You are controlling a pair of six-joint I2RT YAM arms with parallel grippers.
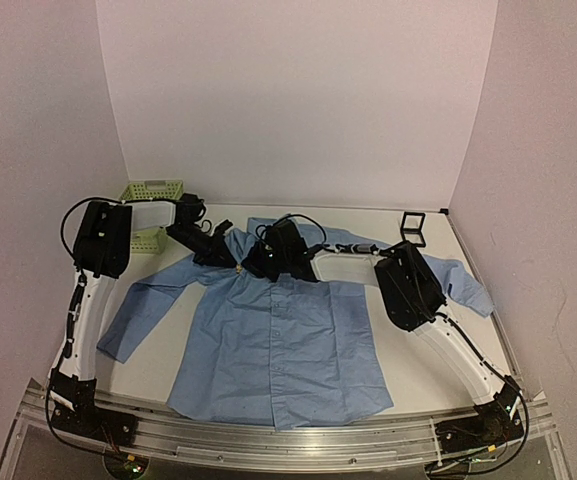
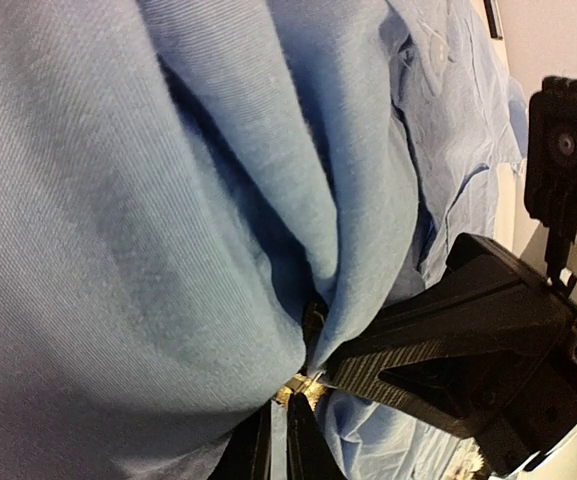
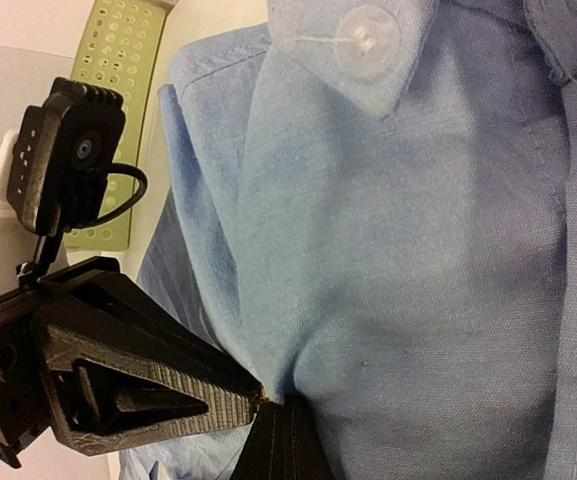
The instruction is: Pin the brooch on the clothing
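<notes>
1. A light blue shirt [image 1: 278, 340] lies flat on the white table [image 1: 148, 365]. Its front faces up, its sleeves are spread out, and its collar is at the far side.
2. Both arms reach in to the left side of the collar, and their tips meet there.
3. The left gripper [image 2: 288, 405] is pinched almost closed. There is only a thin crack between its two dark fingers [image 2: 256, 452].
4. The brooch [image 2: 298, 387] sits right at those tips and looks held by them. I can only see a little gold bit of it. It touches the blue cloth, which bunches into a deep fold above it.
5. The right gripper [image 3: 273, 415] is squeezed tight with no gap at all. Its tip touches the other tip, right where a fold of the shirt comes down. I cannot tell if any cloth is caught between its fingers.
6. A white button [image 3: 366, 40] sits on a collar point nearby.
7. A pale green basket [image 1: 153, 187] stands at the far left, partly behind the left arm.
8. A small black square box [image 1: 412, 224] rests near the far right corner.
</notes>
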